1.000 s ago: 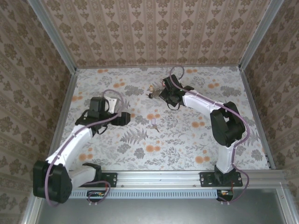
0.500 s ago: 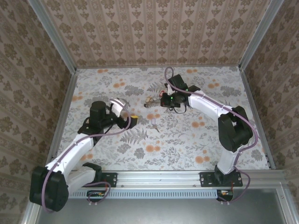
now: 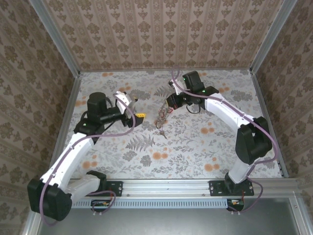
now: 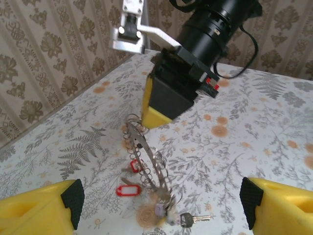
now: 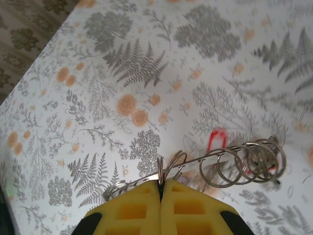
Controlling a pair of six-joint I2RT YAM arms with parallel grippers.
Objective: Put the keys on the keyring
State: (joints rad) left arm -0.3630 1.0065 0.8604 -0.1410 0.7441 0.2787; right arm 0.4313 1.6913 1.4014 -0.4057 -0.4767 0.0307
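Several thin wire loops (image 5: 254, 147) fringe the keyring (image 5: 205, 156) pinched in the right jaws

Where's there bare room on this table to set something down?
Bare flowered cloth runs along the near rail between the arm bases, and in the far left corner behind the white left arm. The middle is crowded: the metallic looped keyring and small coloured keys sit between both arms' jaws.

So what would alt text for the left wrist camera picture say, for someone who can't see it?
The right end effector pinches the keyring by its upper end above the flowered table, small keys at its lower end. The left end effector's yellow fingers frame it, wide apart.
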